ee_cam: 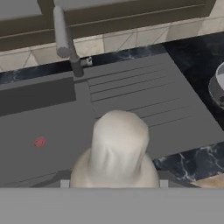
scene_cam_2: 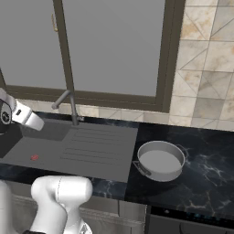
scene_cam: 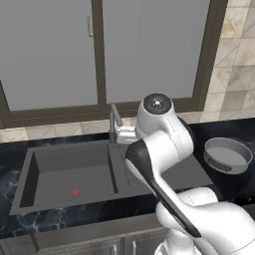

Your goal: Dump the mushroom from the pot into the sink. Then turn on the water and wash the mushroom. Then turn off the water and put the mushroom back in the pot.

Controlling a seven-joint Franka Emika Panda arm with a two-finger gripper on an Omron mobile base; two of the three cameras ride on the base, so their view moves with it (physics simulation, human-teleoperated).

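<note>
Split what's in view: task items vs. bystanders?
Job:
- mushroom, close up at the bottom of the hand view, over the sink
- pot, empty, on the counter
- sink
- faucet

Bystanders:
- window
- tiled wall
- counter

Base views flank sink, hand view close above

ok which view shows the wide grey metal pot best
The right base view: the wide, shallow grey metal pot sits whole on the black counter right of the drainboard, its inside and dark handle visible, apparently empty. The left base view shows it whole but near the right edge; the hand view catches a sliver of its rim at the right edge.
</note>
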